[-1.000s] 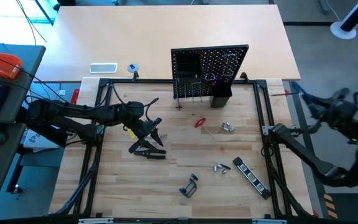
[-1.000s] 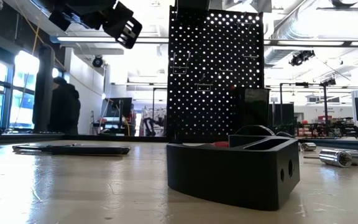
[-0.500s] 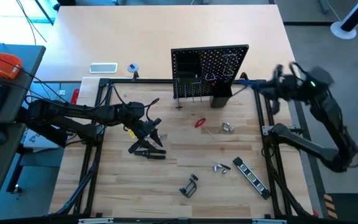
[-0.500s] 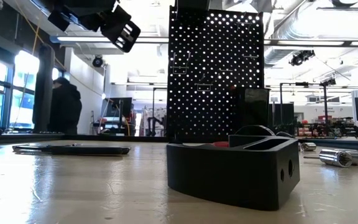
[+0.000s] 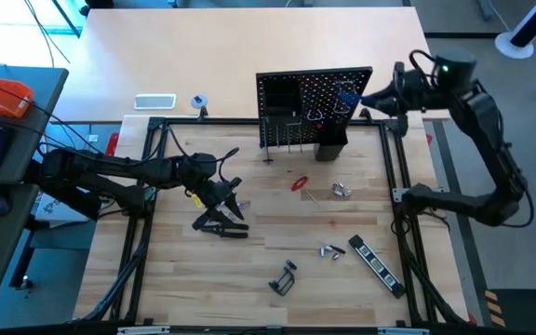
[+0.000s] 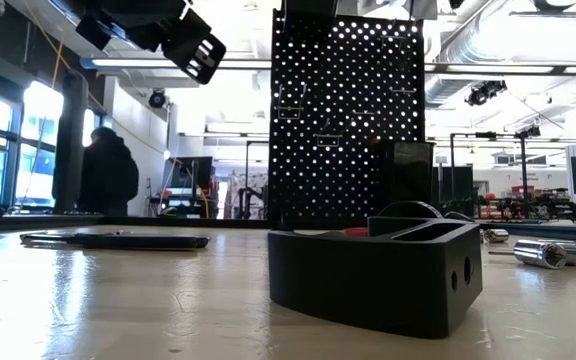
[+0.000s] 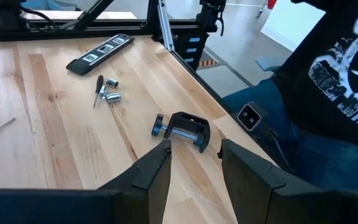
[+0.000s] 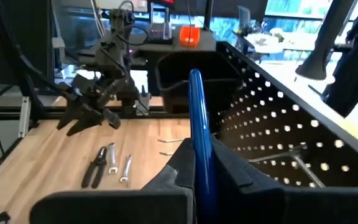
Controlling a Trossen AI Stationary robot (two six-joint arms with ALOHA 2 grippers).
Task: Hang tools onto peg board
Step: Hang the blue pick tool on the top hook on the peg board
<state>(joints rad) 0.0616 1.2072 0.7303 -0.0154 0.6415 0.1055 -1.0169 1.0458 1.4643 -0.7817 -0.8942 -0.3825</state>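
The peg board (image 5: 314, 102) stands upright at the table's far side, with empty hooks and a black bin (image 5: 331, 144). My right gripper (image 5: 368, 96) is by its upper right corner, shut on a blue-handled hex key (image 5: 347, 94). My left gripper (image 5: 234, 199) hovers open and empty over the black pliers (image 5: 220, 225). Lying flat on the table are a red-handled screwdriver (image 5: 300, 183), a black clamp (image 5: 285, 277), a black striped bar (image 5: 373, 259) and small silver pieces (image 5: 331, 251). My right gripper pinches the hex key's blue handle (image 8: 197, 124) between its two fingers. The fingers come about level from the table's right, and the handle runs along them, sticking out past the tips. The key is lifted clear, close to the peg board's holed face (image 8: 272, 118).
A white flat rectangle (image 5: 154, 101) and a small tape roll (image 5: 199, 101) lie on the far tabletop behind the frame. A person in a black shirt (image 7: 334, 68) sits at the table's near side. Bare wood lies between the pliers and the clamp.
My right gripper has swung in from beyond the table's right edge toward the peg board, turning as it went, and carries the blue-handled hex key up to the board's upper right corner. It stays shut on the key.
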